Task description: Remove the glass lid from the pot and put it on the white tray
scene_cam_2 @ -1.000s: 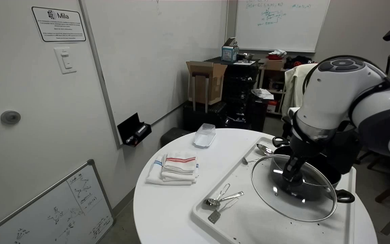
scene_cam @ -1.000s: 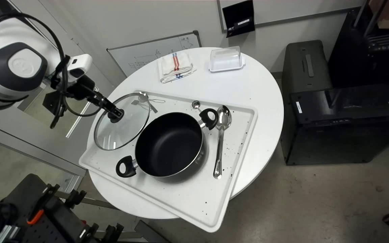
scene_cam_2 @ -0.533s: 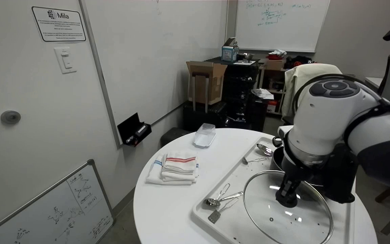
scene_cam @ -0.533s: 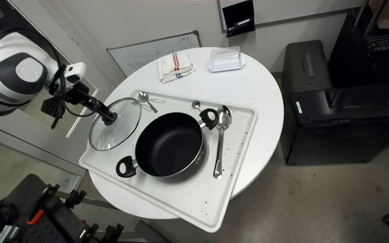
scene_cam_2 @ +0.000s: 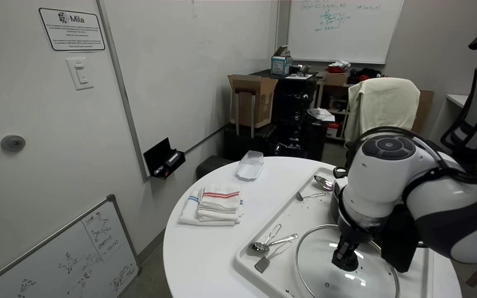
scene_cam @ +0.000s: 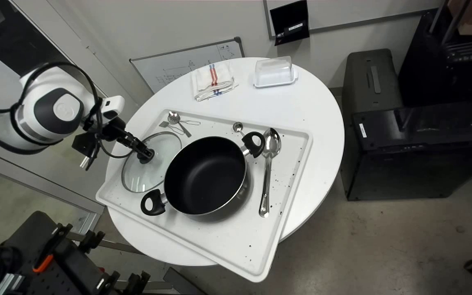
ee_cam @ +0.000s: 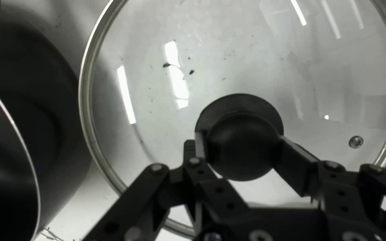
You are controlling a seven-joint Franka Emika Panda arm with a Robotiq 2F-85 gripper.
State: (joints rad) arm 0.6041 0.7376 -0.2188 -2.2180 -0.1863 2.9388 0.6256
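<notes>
The see-through glass lid (scene_cam: 137,178) is beside the black pot (scene_cam: 205,176), low over the white tray (scene_cam: 228,241). I cannot tell whether its rim rests on the tray. My gripper (scene_cam: 145,155) is shut on the lid's dark centre knob. In the wrist view, the gripper (ee_cam: 243,147) has a finger on each side of the knob (ee_cam: 243,160), and the glass lid (ee_cam: 213,67) is close to the wall of the pot (ee_cam: 59,134). In an exterior view, the lid (scene_cam_2: 317,256) looks nearly level, and the arm hides most of the pot.
Small utensils (scene_cam: 174,119) lie on the tray close to the lid's far edge. A large metal spoon (scene_cam: 266,172) lies on the pot's far side. The pot's handle (scene_cam: 153,203) sticks out near the lid. Folded towels (scene_cam: 212,80) and a clear-topped box (scene_cam: 275,71) stand on the round table.
The arm has come down with the lid in its gripper. The lid has moved off from over the pot's side, lower toward the tray, and the knob is still held.
</notes>
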